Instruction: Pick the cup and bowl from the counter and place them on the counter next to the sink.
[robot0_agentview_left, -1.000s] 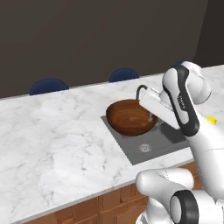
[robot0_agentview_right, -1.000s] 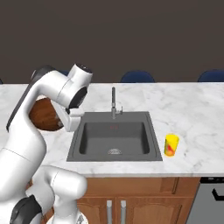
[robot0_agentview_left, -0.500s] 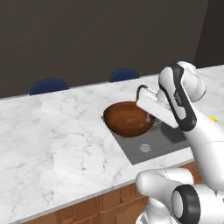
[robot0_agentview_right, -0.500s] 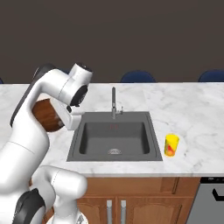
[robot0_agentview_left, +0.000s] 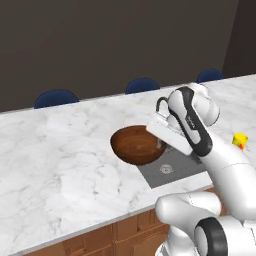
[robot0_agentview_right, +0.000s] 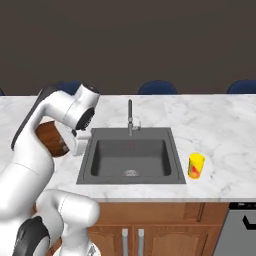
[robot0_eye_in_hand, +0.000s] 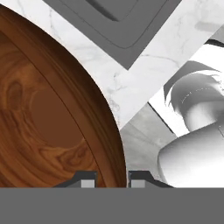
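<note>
Around the sink (robot0_agentview_right: 131, 157), taken as the landmark, the white marble counter (robot0_agentview_left: 55, 150) is spread on every side, with brown cabinets seen beneath its front edge. Sunk into that top, the sink is shown as a dark grey basin with a round drain (robot0_agentview_right: 131, 173), and a slim faucet (robot0_agentview_right: 130, 116) is planted at its back rim. At the sink's left edge the bowl (robot0_agentview_left: 137, 145) is seen, dark reddish-brown and grained like wood, carried at the end of the white arm; whether its base touches the marble cannot be told. From the hand view the gripper (robot0_eye_in_hand: 112, 178) is seen pinching the bowl's rim, one fingertip (robot0_eye_in_hand: 86, 179) inside the wall and the other outside it, with a corner of the sink just past the rim. On the sink's right side, well apart from the bowl, the cup (robot0_agentview_right: 196, 166) is stood upright on the marble, yellow with a red-orange mark.
</note>
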